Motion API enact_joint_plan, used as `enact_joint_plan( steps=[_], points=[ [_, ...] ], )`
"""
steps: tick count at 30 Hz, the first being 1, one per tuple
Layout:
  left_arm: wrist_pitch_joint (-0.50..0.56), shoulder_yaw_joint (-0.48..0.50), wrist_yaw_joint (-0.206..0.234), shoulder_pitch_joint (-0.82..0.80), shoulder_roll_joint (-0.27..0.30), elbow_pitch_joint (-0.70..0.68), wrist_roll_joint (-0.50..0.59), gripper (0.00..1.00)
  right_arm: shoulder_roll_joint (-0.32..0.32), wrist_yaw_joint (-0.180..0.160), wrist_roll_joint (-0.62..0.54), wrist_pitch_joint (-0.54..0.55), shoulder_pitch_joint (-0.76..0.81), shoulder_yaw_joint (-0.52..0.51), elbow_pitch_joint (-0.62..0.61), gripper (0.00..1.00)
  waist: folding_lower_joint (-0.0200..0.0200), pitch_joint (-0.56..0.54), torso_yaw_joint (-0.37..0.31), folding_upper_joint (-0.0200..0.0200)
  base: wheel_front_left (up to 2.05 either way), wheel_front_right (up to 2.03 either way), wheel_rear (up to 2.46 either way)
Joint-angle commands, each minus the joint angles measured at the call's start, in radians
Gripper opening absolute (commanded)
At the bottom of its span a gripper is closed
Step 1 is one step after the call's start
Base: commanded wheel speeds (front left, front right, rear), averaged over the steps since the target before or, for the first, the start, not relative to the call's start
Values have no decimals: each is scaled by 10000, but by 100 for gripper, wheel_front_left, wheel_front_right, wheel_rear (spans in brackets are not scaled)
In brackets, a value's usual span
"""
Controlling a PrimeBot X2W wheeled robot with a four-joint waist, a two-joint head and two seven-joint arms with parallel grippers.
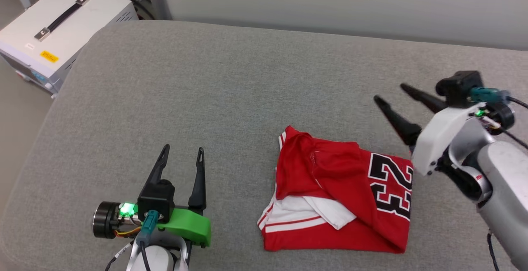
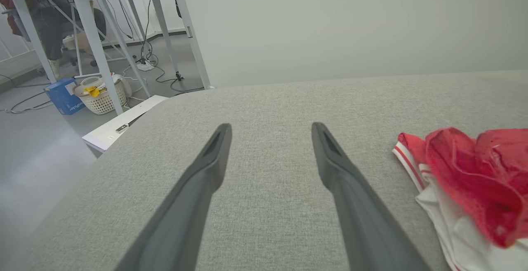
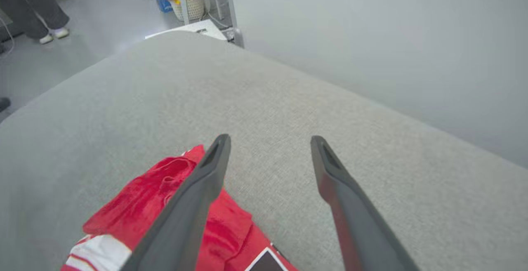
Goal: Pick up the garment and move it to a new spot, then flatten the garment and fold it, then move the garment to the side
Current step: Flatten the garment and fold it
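Left gripper (image 1: 183,148): we find its fingers spread and empty over the bare grey cushion (image 1: 206,77), apart from the cloth.
Garment (image 1: 342,188): loosely folded bundle, right of centre on the cushion, white sleeve poking out.
Right gripper (image 1: 390,91): fingers parted, holding nothing, just beside the garment's right edge.
Risk: we judge that pinching only the top layer would pull the fold open on the move aside.

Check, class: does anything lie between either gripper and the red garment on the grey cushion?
Nothing visible does. Only bare grey cushion separates the open left gripper from the garment; the open right gripper hovers close by its numbered end.
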Motion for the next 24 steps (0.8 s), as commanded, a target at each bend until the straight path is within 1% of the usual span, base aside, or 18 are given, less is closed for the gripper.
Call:
enact_joint_plan(
  steps=[1, 4, 6, 9, 10, 12, 16, 20, 24],
  points=[
    [-59, 50, -4, 134, 53, -66, 48, 100, 53, -7, -460, -512, 212, -433, 34, 100, 0, -336, -412, 57, 0, 0, 0],
    [-59, 88, 3, 202, 52, -118, 58, 100, 330, -7, -1675, -1666, 548, -1560, 121, 100, 0, -433, -610, 57, 0, 0, 0],
    [-59, 113, 10, 253, 56, -151, 66, 100, 643, -7, -2557, -2379, 843, -2367, 167, 100, 0, -493, -727, 57, 0, 0, 0],
    [-59, 165, 35, 362, 65, -191, 73, 100, 1235, -7, -3725, -3330, 1453, -3565, 135, 100, 0, -606, -890, 57, 0, 0, 0],
    [-59, 209, 48, 475, 86, -249, 78, 100, 1750, -7, -4620, -3776, 2090, -4436, -94, 100, 0, -688, -992, 57, 0, 0, 0],
    [-59, 230, 43, 558, 105, -290, 81, 100, 2154, -7, -5132, -3945, 2625, -5006, -362, 100, 0, -749, -1031, 57, 0, 0, 0],
    [-59, 277, 44, 717, 145, -368, 85, 100, 2913, -7, -5510, -4055, 3596, -5794, -906, 100, 0, -862, -1073, 57, 0, 0, 0],
    [-59, 341, 83, 909, 159, -446, 73, 100, 3508, -7, -5629, -4072, 4515, -6246, -1374, 100, 0, -945, -1069, 57, 0, 0, 0],
    [-59, 441, 124, 1075, 159, -523, 24, 100, 3910, -7, -5676, -4075, 5322, -6451, -1757, 100, 0, -998, -1016, 57, 0, 0, 0]
  ],
)
